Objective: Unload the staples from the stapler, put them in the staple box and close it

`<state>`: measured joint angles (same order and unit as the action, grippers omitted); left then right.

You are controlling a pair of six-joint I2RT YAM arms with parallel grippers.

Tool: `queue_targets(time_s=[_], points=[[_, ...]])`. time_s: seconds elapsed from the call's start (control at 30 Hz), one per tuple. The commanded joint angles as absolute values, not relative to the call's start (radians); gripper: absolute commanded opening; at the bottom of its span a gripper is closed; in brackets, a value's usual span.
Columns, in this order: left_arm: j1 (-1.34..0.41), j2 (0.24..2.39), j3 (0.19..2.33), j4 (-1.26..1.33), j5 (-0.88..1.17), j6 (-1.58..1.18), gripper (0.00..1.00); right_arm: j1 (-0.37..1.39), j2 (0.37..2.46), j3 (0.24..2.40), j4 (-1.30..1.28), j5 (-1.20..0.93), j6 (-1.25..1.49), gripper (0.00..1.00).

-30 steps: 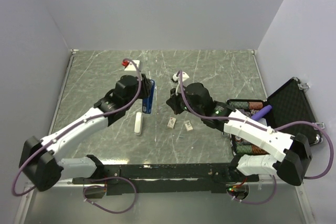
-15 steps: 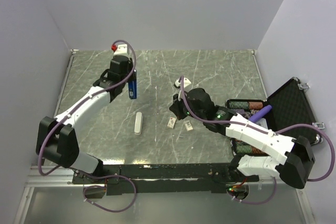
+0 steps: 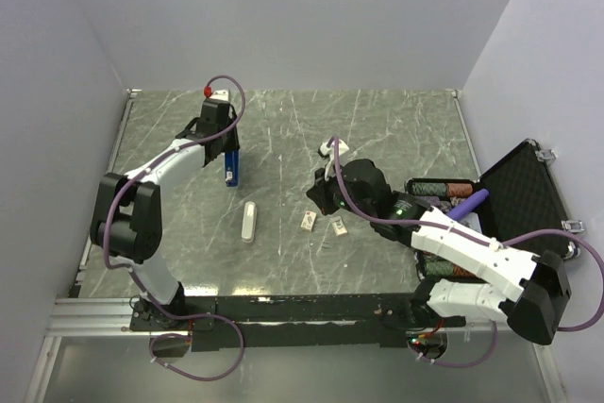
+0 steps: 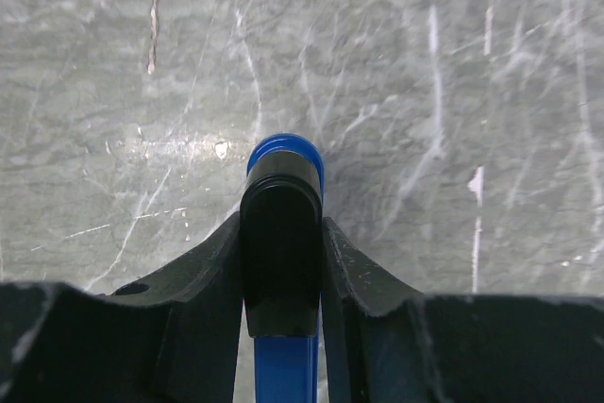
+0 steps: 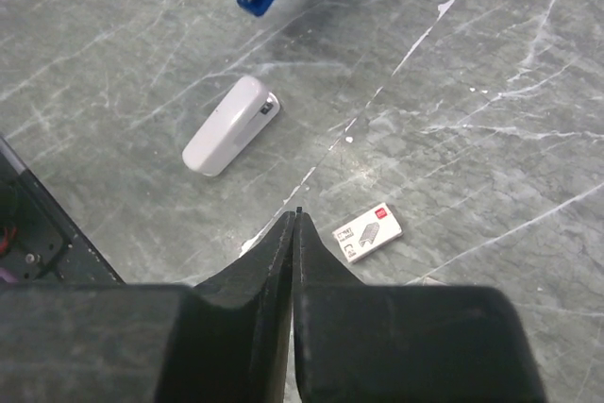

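Contact with the stapler (image 3: 231, 167) is made by the fingers (image 4: 203, 276) of the left gripper (image 4: 280, 233), over the far left of the counter (image 3: 377, 139). It is judged light, stiff and smooth; the blue body is best clamped, the black top left free. The right gripper (image 5: 294, 219) is pressed together, empty.

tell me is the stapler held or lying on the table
Held: the left gripper is shut on the stapler, pressing both its sides.
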<state>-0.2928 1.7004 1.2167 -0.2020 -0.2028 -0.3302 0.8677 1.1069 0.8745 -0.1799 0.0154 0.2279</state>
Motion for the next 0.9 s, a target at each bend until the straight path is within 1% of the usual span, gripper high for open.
queue_targets(time_s=[0.0,0.03,0.2,0.37,0.43,0.57,0.7,0.8,0.87], points=[[-0.265,1.732,1.292,-0.166,-0.149,-0.316,0.01,0.861,1.06,0.854,-0.158,0.044,0.242,0.13],[-0.262,1.744,1.295,-0.166,-0.14,-0.319,0.01,0.861,1.057,0.853,-0.161,0.046,0.244,0.17],[-0.255,1.799,1.307,-0.17,-0.132,-0.334,0.01,0.861,1.037,0.845,-0.17,0.06,0.247,0.27],[-0.255,1.851,1.318,-0.187,-0.184,-0.35,0.01,0.861,1.029,0.841,-0.179,0.069,0.248,0.39],[-0.255,1.867,1.324,-0.198,-0.198,-0.36,0.07,0.861,1.029,0.841,-0.183,0.074,0.249,0.42],[-0.255,1.875,1.324,-0.204,-0.199,-0.37,0.27,0.861,1.022,0.844,-0.187,0.074,0.245,0.45],[-0.255,1.884,1.335,-0.232,-0.206,-0.374,0.39,0.861,1.02,0.847,-0.187,0.075,0.244,0.47],[-0.255,1.875,1.336,-0.241,-0.193,-0.376,0.47,0.861,1.025,0.85,-0.189,0.074,0.242,0.49],[-0.255,1.861,1.335,-0.25,-0.192,-0.377,0.56,0.861,1.028,0.851,-0.19,0.071,0.244,0.5]])
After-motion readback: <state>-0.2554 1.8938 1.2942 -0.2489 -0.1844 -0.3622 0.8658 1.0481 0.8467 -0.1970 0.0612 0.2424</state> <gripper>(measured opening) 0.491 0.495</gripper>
